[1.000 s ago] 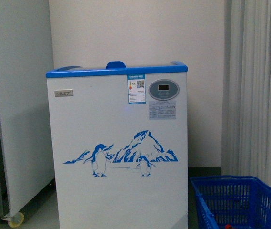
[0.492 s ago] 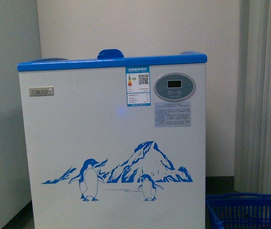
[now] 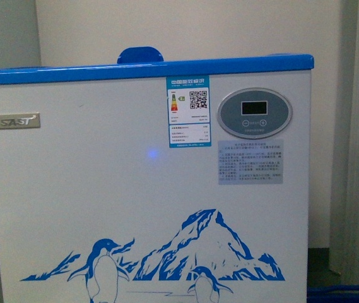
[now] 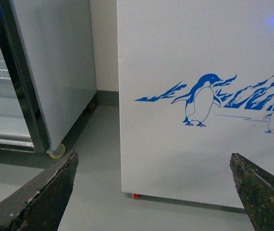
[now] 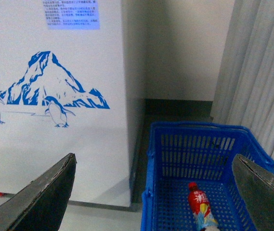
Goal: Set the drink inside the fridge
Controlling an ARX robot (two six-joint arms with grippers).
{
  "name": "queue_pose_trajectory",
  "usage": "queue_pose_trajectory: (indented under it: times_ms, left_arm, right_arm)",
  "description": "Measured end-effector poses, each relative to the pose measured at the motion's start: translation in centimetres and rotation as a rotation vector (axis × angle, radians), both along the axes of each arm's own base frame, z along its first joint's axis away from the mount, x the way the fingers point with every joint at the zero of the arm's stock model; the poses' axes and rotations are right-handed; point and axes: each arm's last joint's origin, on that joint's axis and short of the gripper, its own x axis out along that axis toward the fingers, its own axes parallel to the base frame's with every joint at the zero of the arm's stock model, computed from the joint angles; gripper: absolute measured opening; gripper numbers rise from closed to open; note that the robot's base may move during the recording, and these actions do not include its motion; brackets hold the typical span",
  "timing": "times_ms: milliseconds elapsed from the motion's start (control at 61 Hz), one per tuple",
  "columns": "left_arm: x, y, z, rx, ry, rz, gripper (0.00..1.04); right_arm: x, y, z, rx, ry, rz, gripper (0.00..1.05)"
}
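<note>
The fridge (image 3: 103, 189) is a white chest freezer with a blue top rim, a penguin-and-mountain print and an oval grey display panel (image 3: 254, 112). It fills the front view, close ahead. Its front also shows in the left wrist view (image 4: 199, 57) and the right wrist view (image 5: 55, 120). The drink (image 5: 200, 206), a bottle with a red cap and red label, lies in a blue basket (image 5: 165, 159) on the floor to the fridge's right. My left gripper (image 4: 153, 190) is open and empty, low before the fridge. My right gripper (image 5: 156, 187) is open and empty above the basket.
A tall grey upright cooler (image 4: 55, 72) with wire shelves stands left of the fridge. Pale curtains (image 5: 262, 72) hang at the right behind the basket. A blue handle (image 3: 140, 55) sticks up on the fridge's lid. The floor (image 4: 93, 192) is grey.
The fridge has grown larger and shifted in the front view as I came closer. The cooler and the blue basket have nearly slid out of that view.
</note>
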Motion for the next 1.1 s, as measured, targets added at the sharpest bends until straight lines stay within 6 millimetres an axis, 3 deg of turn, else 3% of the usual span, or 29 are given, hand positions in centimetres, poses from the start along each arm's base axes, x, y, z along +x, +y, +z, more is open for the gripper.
queue_pose_trajectory:
  times_ms: [492,557,607,721,836,902,1098]
  left_arm:
    - [0.0,0.0,0.0,0.000,0.000,0.000,0.97]
    - [0.0,0.0,0.0,0.001,0.000,0.000,0.97]
    - [0.0,0.0,0.0,0.001,0.000,-0.001,0.97]
    - [0.0,0.0,0.0,0.001,0.000,0.000,0.97]
    - [0.0,0.0,0.0,0.001,0.000,0.000,0.97]
    - [0.0,0.0,0.0,0.001,0.000,-0.001,0.97]
    - [0.0,0.0,0.0,0.002,0.000,0.000,0.97]
  right_arm:
    - [0.0,0.0,0.0,0.000,0.004,-0.004,0.97]
    - [0.3,-0.5,-0.3,0.038,0.200,-0.179,0.97]
    - [1.4,-1.6,-0.6,0.036,0.342,-0.320,0.97]
    - [3.8,-3.9,-1.2,0.028,0.447,-0.415,0.97]
    - [8.7,-8.2,-2.4,-0.042,0.544,-0.526,0.97]
    - [11.3,-10.1,-5.1,-0.062,0.656,-0.534,0.97]
    - [14.2,-11.6,-11.1,-0.058,0.841,-0.493,0.97]
